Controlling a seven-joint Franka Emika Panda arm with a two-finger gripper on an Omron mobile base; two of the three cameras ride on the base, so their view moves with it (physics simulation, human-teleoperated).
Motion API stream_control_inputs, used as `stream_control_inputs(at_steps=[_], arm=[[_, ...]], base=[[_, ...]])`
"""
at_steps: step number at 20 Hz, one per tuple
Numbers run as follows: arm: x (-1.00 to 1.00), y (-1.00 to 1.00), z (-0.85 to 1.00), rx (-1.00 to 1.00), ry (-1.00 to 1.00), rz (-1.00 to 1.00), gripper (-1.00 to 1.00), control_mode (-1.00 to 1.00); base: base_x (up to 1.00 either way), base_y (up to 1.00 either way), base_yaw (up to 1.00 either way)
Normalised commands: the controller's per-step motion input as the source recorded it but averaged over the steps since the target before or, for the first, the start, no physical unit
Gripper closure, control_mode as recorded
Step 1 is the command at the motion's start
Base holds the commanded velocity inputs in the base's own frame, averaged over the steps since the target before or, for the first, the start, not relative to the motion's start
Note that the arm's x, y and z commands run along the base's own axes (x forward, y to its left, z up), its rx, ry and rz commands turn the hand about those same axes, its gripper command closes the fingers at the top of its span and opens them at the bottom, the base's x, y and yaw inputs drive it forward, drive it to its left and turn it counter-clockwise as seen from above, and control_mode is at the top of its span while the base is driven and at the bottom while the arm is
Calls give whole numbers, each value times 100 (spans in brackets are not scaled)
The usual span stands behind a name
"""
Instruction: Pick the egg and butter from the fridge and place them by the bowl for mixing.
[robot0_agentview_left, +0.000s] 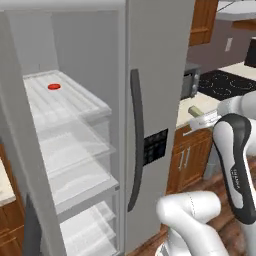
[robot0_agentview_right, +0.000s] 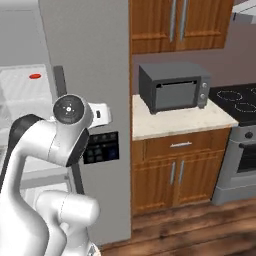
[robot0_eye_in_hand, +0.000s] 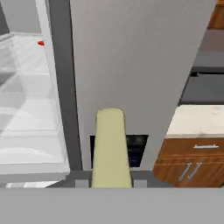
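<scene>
Nearest to us, in the hand view, the butter (robot0_eye_in_hand: 110, 148) sticks up from between the gripper (robot0_eye_in_hand: 111, 183) tips, its long axis running straight out along the hand, away from the cam. The jaws are pinched together on its near end, so the stick is clamped & carried, not lying on any shelf. In the left base view the same olive end (robot0_agentview_left: 195, 111) pokes out by the white wrist, over at the right, off the fridge front.

Just beyond the butter stands the fridge (robot0_eye_in_hand: 131, 65): its closed grey door w/ the black button panel (robot0_eye_in_hand: 136, 148) low down and the long dark handle (robot0_agentview_left: 136, 135). Left of that the other door is open on white glassy shelves (robot0_agentview_left: 70, 100); only a flat red piece (robot0_agentview_left: 54, 86) lies on the top one. We see no egg there.

Further right: wood cabinets (robot0_agentview_right: 175, 170), a pale counter (robot0_agentview_right: 180, 122) w/ a grey microwave (robot0_agentview_right: 172, 87), then the black stove (robot0_agentview_right: 240, 102).

The bowl isn't in sight, so we can't say which way it lies from the claw. We'd guess the next move is a turn away from the fridge, keeping the stick's free end clear of the door, which is near.
</scene>
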Motion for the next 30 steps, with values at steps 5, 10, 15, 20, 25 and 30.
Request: stream_control_inputs(at_steps=[5, 10, 15, 20, 25, 30], arm=[[0, 0, 0, 0, 0, 0, 100, 100], [0, 0, 0, 0, 0, 0, 100, 100], [0, 0, 0, 0, 0, 0, 100, 100], [0, 0, 0, 0, 0, 0, 100, 100], [0, 0, 0, 0, 0, 0, 100, 100], [0, 0, 0, 0, 0, 0, 100, 100]], base=[[24, -100, -74], [46, -100, -71], [55, -100, -69], [61, -100, -67], [97, -83, -52], [100, 23, -26]])
